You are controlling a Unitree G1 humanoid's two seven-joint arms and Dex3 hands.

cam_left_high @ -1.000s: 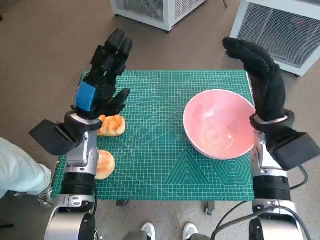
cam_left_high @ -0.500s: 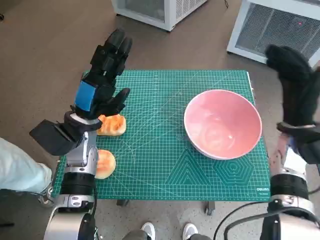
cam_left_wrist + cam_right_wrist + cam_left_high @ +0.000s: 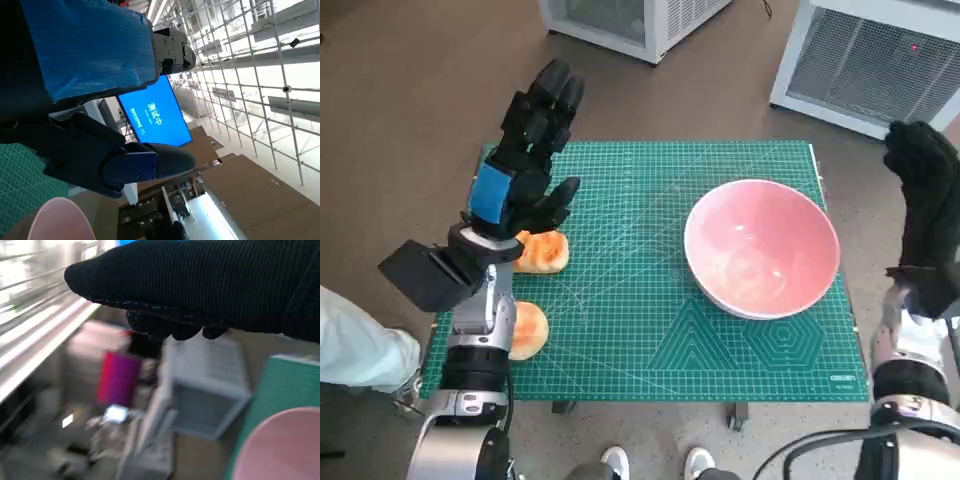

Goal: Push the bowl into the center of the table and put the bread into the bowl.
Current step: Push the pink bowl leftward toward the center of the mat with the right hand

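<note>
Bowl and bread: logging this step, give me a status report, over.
Left hand open, raised over the mat's left side. Right hand open, off the table's right edge. Pink bowl right of center, empty. Two bread pieces on the mat's left edge. Nothing between.

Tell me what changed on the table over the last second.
The right hand swung away from the pink bowl, off the table's right edge, holding nothing. The bowl barely shifted. The left hand stayed raised and open, and both bread rolls stayed on the green mat.
</note>
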